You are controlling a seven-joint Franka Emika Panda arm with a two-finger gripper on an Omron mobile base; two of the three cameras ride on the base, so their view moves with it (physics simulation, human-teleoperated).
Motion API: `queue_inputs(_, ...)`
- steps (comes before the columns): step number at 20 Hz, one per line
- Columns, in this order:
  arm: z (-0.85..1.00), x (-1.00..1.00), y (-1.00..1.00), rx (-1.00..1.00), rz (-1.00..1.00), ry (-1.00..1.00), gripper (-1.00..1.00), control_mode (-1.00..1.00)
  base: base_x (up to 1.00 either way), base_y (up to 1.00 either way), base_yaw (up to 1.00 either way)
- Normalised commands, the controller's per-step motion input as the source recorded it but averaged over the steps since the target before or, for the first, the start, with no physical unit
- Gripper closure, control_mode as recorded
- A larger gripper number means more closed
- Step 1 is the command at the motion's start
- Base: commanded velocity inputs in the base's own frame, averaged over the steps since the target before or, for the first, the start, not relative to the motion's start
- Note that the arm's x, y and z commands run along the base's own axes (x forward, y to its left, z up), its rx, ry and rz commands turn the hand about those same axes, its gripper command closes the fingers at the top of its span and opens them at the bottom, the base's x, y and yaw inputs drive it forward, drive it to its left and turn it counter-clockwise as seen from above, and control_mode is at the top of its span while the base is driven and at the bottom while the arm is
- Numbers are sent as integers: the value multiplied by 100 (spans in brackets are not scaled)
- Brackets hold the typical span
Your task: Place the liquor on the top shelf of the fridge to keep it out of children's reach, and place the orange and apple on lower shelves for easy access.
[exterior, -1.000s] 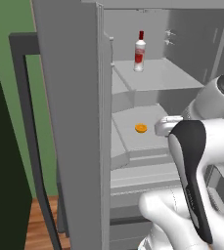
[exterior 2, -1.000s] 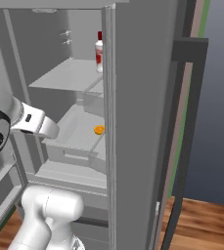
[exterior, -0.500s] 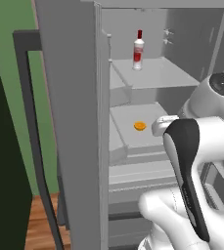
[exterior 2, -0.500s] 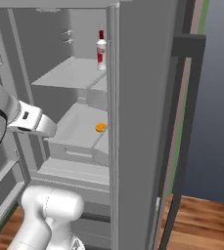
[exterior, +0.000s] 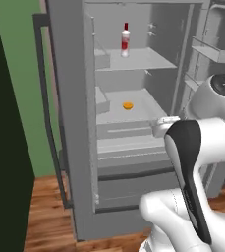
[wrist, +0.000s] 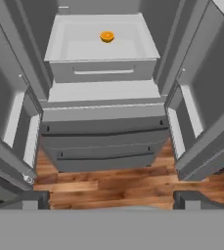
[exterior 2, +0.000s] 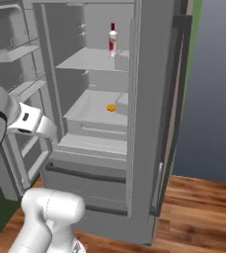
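Base farther back; one liquor [exterior: 126, 40], one orange [exterior: 127, 106]

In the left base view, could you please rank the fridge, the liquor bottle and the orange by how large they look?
1. The fridge, by far the largest.
2. The liquor bottle on the top shelf.
3. The orange, the smallest, though it sits slightly nearer the camera.

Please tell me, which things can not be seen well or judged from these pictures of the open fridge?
- Liquor: label too small to read in both base views.
- Fingers: bodies cut off by the bottom edge of the hand view; nothing between them.
- Fridge: top cut off by the upper edge in both base views.
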Motion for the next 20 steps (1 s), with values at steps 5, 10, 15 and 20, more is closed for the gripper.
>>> queue_inputs(5,0,0,0,0,0,0,-100,100,-55,-28,-23)
queue_inputs(10,0,0,0,0,0,0,-100,100,-31,-43,-42)
queue_inputs(15,0,0,0,0,0,0,-100,100,-13,-47,-56)
queue_inputs(20,0,0,0,0,0,0,-100,100,0,-48,-65)
